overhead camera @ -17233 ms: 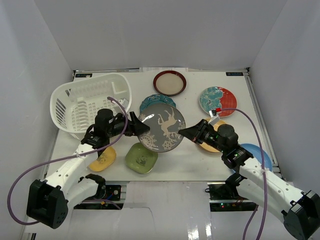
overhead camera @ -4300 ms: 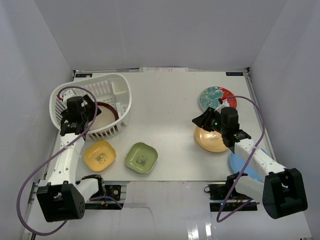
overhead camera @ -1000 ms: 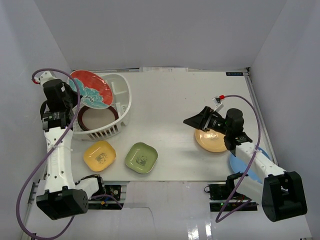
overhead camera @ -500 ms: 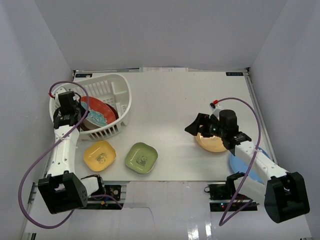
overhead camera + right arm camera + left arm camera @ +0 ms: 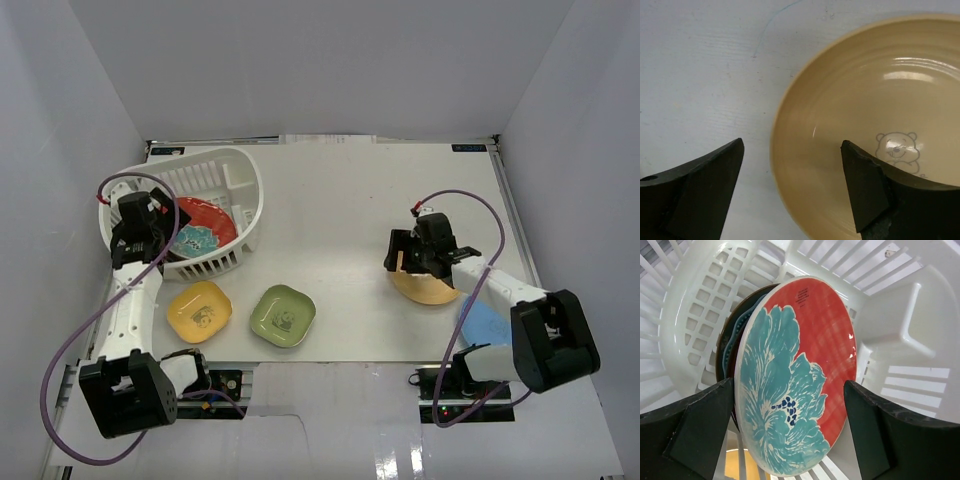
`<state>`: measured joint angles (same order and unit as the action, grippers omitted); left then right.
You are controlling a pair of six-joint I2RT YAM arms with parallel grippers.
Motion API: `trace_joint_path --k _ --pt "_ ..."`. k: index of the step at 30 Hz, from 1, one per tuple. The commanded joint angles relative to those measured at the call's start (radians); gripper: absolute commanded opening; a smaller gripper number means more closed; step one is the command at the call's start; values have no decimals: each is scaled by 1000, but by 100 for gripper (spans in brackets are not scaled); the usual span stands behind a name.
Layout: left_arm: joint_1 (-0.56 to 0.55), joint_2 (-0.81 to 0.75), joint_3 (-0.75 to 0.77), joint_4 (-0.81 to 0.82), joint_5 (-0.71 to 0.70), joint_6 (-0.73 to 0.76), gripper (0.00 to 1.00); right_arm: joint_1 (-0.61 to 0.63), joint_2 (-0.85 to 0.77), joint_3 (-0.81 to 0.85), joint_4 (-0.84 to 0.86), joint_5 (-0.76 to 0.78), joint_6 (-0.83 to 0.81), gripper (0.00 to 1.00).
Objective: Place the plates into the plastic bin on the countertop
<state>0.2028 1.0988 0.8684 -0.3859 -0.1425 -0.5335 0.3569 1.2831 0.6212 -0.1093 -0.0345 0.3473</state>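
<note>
The teal-and-red plate (image 5: 800, 365) stands on edge in the plastic bin (image 5: 910, 315), leaning on other plates (image 5: 724, 347) behind it. My left gripper (image 5: 790, 435) is open, one finger on each side of that plate (image 5: 200, 228), above the bin (image 5: 240, 165). My right gripper (image 5: 400, 255) is low over the left rim of the orange-yellow plate (image 5: 432, 288) on the countertop (image 5: 350, 200). That gripper (image 5: 790, 185) is open: one finger is over the table, the other over the plate (image 5: 865, 90), which has a bear picture.
A rounded-square yellow plate (image 5: 200, 310) and a green one (image 5: 283, 315) lie near the front edge, just below the bin. A light blue plate (image 5: 488, 322) lies partly under my right arm. White walls close in both sides.
My left gripper has brought the teal-and-red plate down from above the bin into it and opened. My right gripper has dropped down and to the right onto the orange-yellow plate's rim.
</note>
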Motion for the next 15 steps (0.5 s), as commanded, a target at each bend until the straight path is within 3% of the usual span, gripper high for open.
trace_joint_path --k 1,6,8,10,15 --pt "-6 -69 21 78 99 -33 98 40 73 84 -23 117 -54 81" --pt "-77 -82 124 28 216 -46 98 131 229 193 -66 182 -45 65" --pt "-140 -82 184 6 239 -17 98 148 266 228 -64 180 -30 50" --pt "-187 -80 231 -23 204 28 98 168 312 253 -50 177 -13 35" --pt "-270 -93 242 -60 69 72 98 220 423 412 -70 171 -11 22"
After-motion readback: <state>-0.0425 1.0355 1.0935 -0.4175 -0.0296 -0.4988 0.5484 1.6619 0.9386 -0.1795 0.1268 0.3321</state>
